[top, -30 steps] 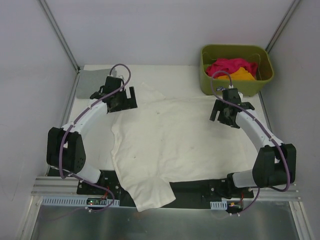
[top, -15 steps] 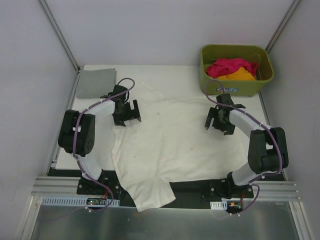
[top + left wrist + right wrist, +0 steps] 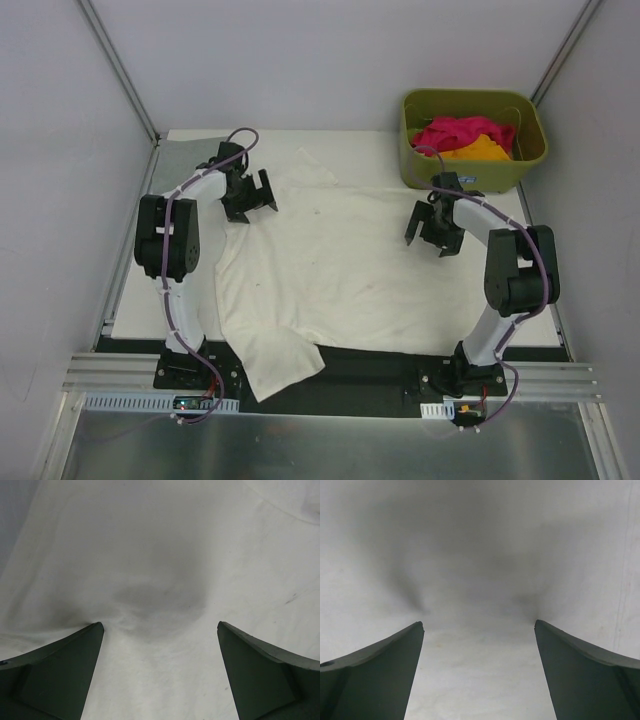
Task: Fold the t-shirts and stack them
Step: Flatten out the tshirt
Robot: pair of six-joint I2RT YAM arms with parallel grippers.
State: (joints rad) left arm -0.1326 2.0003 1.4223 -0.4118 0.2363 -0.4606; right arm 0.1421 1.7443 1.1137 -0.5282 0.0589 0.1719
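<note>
A large cream-white t-shirt [image 3: 330, 260] lies spread over the table, one corner hanging over the near edge. My left gripper [image 3: 252, 197] is open and presses down on the shirt's upper left part; its wrist view [image 3: 160, 625] shows white cloth between the spread fingers. My right gripper [image 3: 432, 232] is open and rests on the shirt's right part; its wrist view [image 3: 479, 625] shows white cloth too. A grey t-shirt [image 3: 188, 157] lies folded at the back left. A magenta-pink t-shirt [image 3: 455, 131] and an orange t-shirt [image 3: 480, 150] lie in the basket.
The olive-green plastic basket [image 3: 520, 168] stands at the back right corner, just behind my right gripper. Grey walls close the table on the left, back and right. A metal rail runs along the near edge.
Both grippers slid toward the back of the table, dragging the white shirt with them. The hanging corner at the near edge moved up and left. Both arms stretched farther from their bases.
</note>
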